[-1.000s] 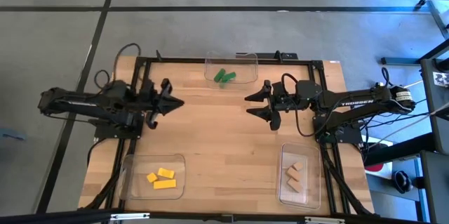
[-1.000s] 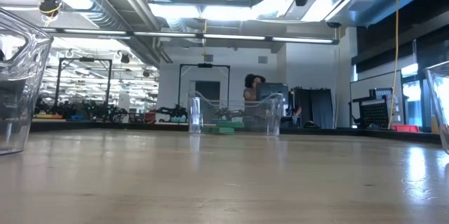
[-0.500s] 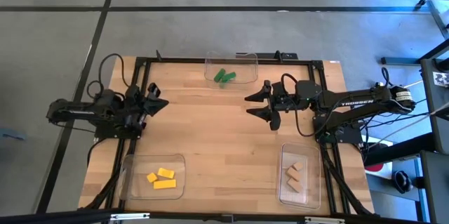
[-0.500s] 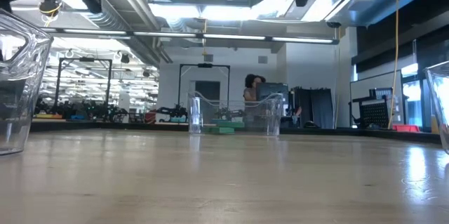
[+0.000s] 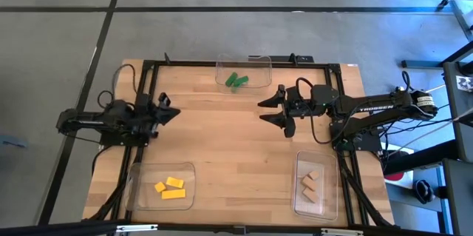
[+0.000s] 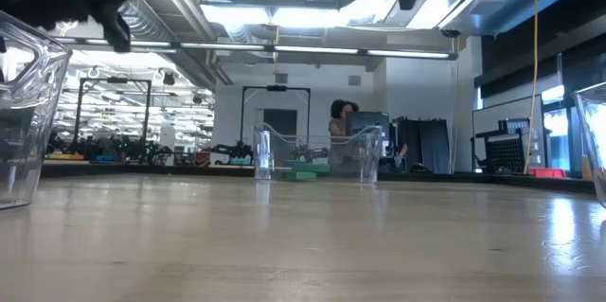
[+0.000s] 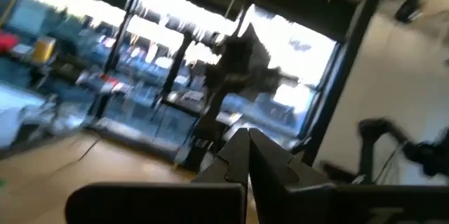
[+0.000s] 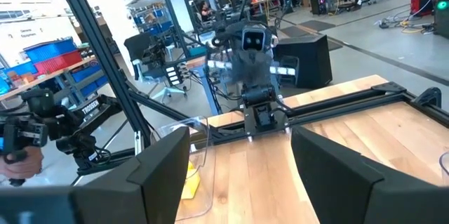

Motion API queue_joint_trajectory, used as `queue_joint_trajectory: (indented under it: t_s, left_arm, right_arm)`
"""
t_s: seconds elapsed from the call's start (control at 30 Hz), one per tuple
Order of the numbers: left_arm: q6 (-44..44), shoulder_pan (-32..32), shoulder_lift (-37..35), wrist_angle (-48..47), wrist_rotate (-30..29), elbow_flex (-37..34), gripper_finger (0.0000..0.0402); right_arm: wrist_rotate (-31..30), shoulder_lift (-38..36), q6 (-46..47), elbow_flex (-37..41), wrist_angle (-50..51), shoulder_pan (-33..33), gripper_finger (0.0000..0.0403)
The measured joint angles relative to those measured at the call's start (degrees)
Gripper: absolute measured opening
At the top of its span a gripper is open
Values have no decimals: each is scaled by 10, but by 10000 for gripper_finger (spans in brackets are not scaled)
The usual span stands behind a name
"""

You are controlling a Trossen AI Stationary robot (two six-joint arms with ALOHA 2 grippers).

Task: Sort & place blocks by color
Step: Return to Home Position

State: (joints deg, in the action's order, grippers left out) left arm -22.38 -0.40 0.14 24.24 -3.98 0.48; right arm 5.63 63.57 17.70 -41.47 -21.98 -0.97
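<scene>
Your left gripper (image 5: 174, 112) sat over the left edge of the tabletop (image 5: 222, 140), about midway between the far and near sides. Its fingers were pinched together to a point and held nothing. Your right gripper (image 5: 264, 112) hung over the tabletop right of centre and faced the left one across bare wood. Its fingers were spread wide and were also empty.

The green blocks (image 5: 236, 81) lay bunched in the clear far tray (image 5: 259, 60), at the middle of the far edge. They were well apart from both grippers, in line with the gap between them and closer to the right one.

The yellow blocks (image 5: 171, 187) lay in the clear near-left tray (image 5: 144, 177), at the near-left corner. They were well apart from your left gripper, on its near side.

The tan blocks (image 5: 310, 184) lay in the clear near-right tray (image 5: 310, 160), at the near-right corner. They sat beside the right arm's base and well clear of your right gripper.

No block touched either gripper, and each colour had its own tray. From table height, the green showed low through the far tray's wall. Beyond that tray, a person (image 6: 339, 117) stood in the room.
</scene>
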Motion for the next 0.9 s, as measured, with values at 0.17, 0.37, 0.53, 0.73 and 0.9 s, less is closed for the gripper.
queue_joint_trajectory:
  t_s: [0.17,0.37,0.53,0.73,0.9]
  left_arm:
    - [28,0,0,-106,-13,0,0]
    - [20,0,0,-234,36,0,0]
    - [40,0,1,-234,42,0,0]
    - [50,0,2,-235,37,0,0]
    - [50,0,2,-235,35,0,0]
  right_arm:
    - [0,0,0,0,5,0,252]
    - [0,0,0,0,5,0,252]
    - [0,0,0,0,6,0,252]
    - [0,0,0,0,7,0,252]
    - [0,0,0,0,7,0,252]
